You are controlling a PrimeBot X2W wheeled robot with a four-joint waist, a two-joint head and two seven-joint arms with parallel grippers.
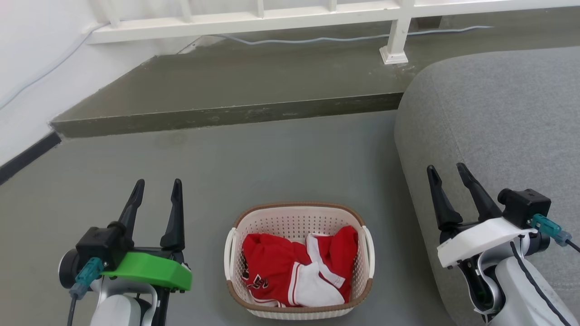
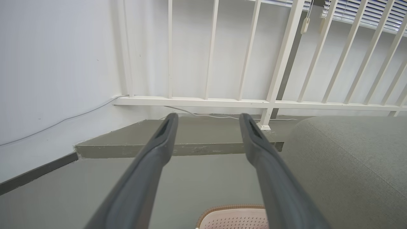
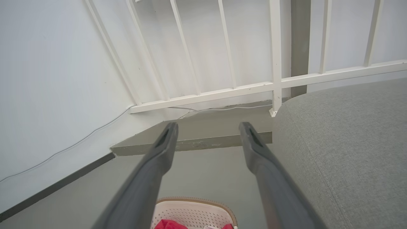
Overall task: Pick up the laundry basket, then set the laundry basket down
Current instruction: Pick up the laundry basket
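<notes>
The laundry basket (image 1: 299,260) sits on the floor (image 1: 272,158) between both arms, holding red-and-white clothing (image 1: 297,269). Left end effector (image 1: 156,185) and right end effector (image 1: 448,171) hover spread, empty, clear of its handles.

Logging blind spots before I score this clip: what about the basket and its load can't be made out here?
- Head view: the inner floor of the laundry basket is covered by the red and white garment. The garment's dark print is folded and too small to read.
- Left wrist view: most of the basket is cut off by the bottom edge.
- Right wrist view: the basket's near half and handles are cut off by the bottom edge.
</notes>
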